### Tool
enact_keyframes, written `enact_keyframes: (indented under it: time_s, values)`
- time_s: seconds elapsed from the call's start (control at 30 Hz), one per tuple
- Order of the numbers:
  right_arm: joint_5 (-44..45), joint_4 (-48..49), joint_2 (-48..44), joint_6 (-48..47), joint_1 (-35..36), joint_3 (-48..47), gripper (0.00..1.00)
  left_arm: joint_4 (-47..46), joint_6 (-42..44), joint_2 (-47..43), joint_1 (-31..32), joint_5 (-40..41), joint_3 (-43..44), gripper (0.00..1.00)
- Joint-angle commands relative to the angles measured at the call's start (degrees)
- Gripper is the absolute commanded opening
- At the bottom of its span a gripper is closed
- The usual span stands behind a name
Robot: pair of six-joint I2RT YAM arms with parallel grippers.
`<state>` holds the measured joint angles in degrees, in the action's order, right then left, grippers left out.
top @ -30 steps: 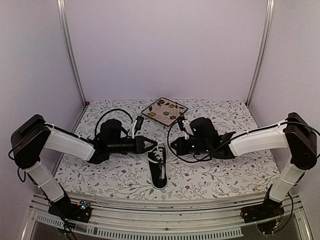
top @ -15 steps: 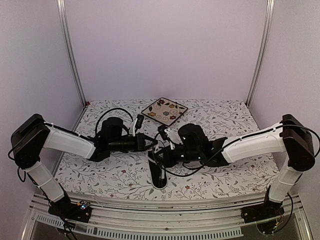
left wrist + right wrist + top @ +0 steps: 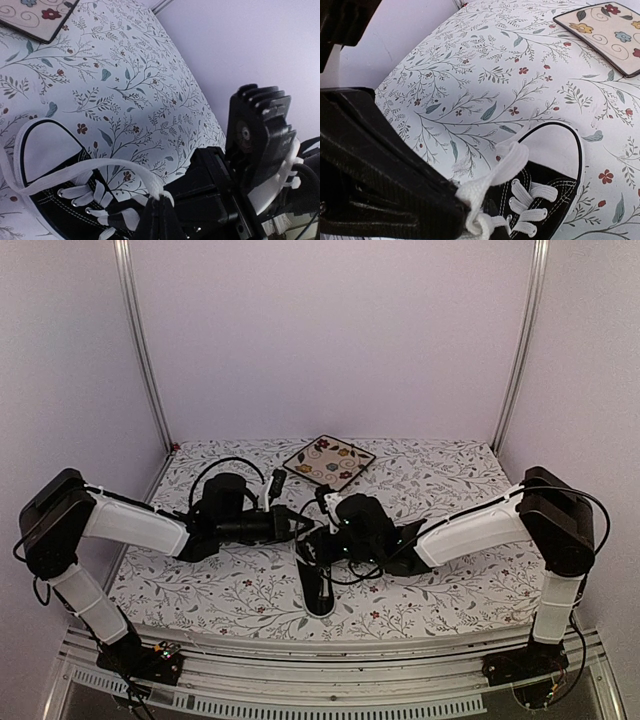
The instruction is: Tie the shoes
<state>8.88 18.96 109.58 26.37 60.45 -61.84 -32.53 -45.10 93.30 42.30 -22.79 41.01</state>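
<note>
The black sneaker [image 3: 318, 585] with white laces lies at the table's front middle. My left gripper [image 3: 300, 529] and right gripper [image 3: 312, 545] meet close together over its laced end. In the left wrist view the left gripper [image 3: 162, 202] is shut on a white lace [image 3: 110, 167] that arcs up from the white toe cap [image 3: 47, 150]. The right arm's black body [image 3: 260, 145] sits right behind it. In the right wrist view the right gripper [image 3: 490, 220] is shut on a bunched white lace [image 3: 507, 162] beside the shoe [image 3: 545, 185]. The left gripper's black finger [image 3: 375, 180] fills the left side.
A square floral plate [image 3: 328, 462] lies at the back middle of the flower-patterned table [image 3: 450, 570]; it also shows in the left wrist view [image 3: 35, 17] and in the right wrist view [image 3: 605, 30]. Grey walls and metal posts [image 3: 140, 350] enclose the table.
My right gripper has moved left from beside the shoe to over its laced end, next to the left gripper. The left gripper has stayed in place. The shoe has stayed in place.
</note>
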Motion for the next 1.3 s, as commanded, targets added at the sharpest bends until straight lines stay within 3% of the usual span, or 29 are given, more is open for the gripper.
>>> enact_keyframes:
  time_s: [0.0,0.4,0.77,0.97,1.2,1.27]
  values:
    - [4.5,6.5,3.7,0.3,0.4,-2.0,0.02,-0.3,-1.9,-0.8,0.0,0.0,1.6,0.0]
    - [-5.1,10.1,6.3,-1.3,0.1,-3.7,0.02,-2.0,-4.1,2.6,0.2,-2.3,4.3,0.0]
    - [-30.5,9.8,5.9,-1.1,-4.0,-3.2,0.02,-0.4,-3.3,4.6,0.0,-6.7,6.5,0.0]
    - [-35.4,9.4,6.7,2.6,-4.6,-3.3,0.02,9.1,1.6,4.1,-1.1,-4.6,8.7,0.0]
    - [-35.7,10.1,7.5,5.9,-5.1,-2.0,0.02,18.3,6.7,2.1,-1.9,-3.8,8.9,0.54]
    - [-36.2,10.9,7.4,6.8,-5.5,-1.4,0.02,19.4,8.2,-0.2,-2.0,-3.0,7.4,0.66]
